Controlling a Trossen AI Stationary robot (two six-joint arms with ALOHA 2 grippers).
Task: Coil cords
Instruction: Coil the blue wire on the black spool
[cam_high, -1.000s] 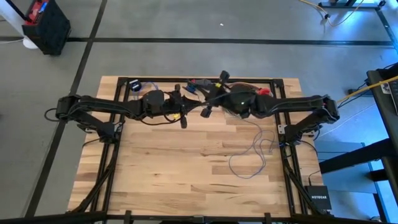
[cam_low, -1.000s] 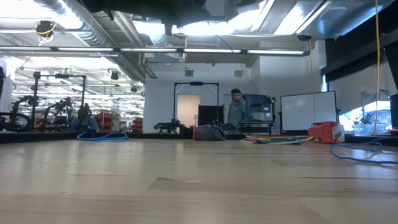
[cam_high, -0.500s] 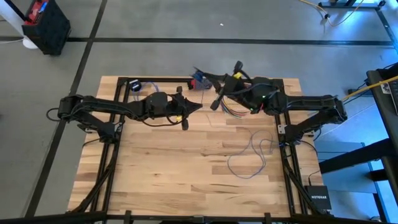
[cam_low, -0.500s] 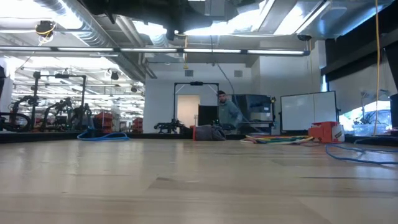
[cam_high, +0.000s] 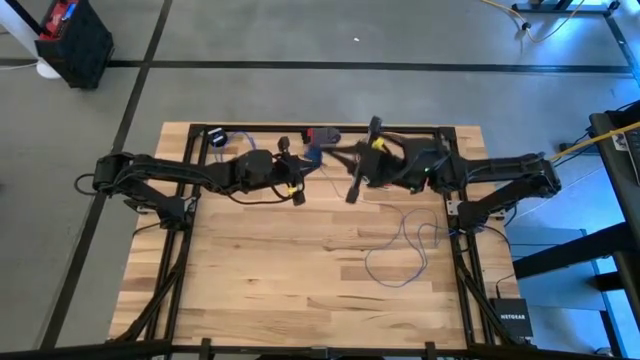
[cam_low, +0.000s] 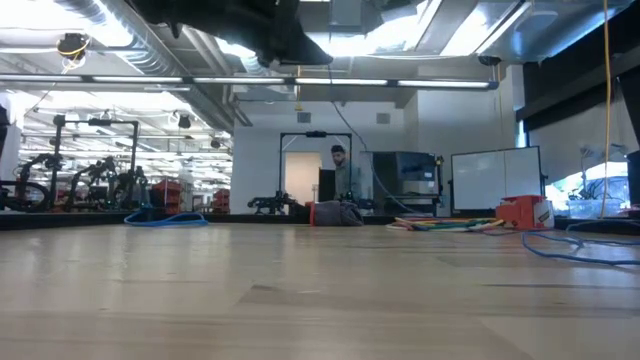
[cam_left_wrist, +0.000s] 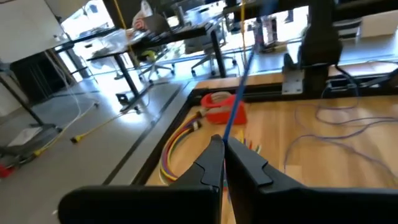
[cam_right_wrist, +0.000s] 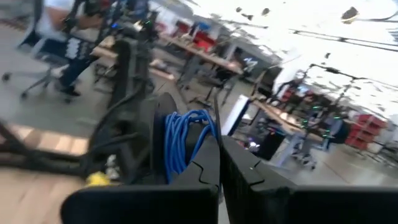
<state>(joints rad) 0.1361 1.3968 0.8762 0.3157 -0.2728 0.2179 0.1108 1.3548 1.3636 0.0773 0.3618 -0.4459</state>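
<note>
Thin grey-lilac squiggly cord (cam_high: 405, 245) lies loose on light wooden plank counter (cam_high: 260, 280), right half. Left pincer (cam_left_wrist: 224, 163) clenched on blue cable (cam_left_wrist: 238, 93). Right pincer (cam_right_wrist: 219, 165) clenched, raised near counter's far edge; held item unclear.

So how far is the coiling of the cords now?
Done: several loops of blue cord are wound; the grey-lilac wire lies in loose squiggles on the table. In hand: the left gripper is shut on a blue cord; the right gripper is shut nearby. Left: coiling the rest of the cords.
</note>
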